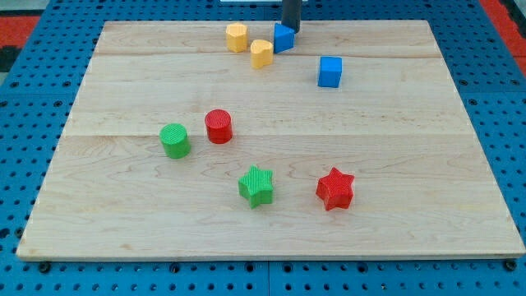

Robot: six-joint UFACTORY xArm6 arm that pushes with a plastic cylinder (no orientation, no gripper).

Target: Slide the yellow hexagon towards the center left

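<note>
The yellow hexagon (pixel 237 37) sits near the view's top edge of the wooden board (pixel 123 222). A yellow heart-like block (pixel 261 53) lies just to its lower right. A blue block (pixel 283 38) stands right of the yellow heart, close to it or touching. My tip (pixel 291 29) is at the blue block's upper right edge, against it, about 65 px right of the hexagon.
A blue cube (pixel 329 71) lies to the right of the group. A red cylinder (pixel 219 127) and a green cylinder (pixel 175 141) stand at centre left. A green star (pixel 256 185) and a red star (pixel 335 189) lie lower down.
</note>
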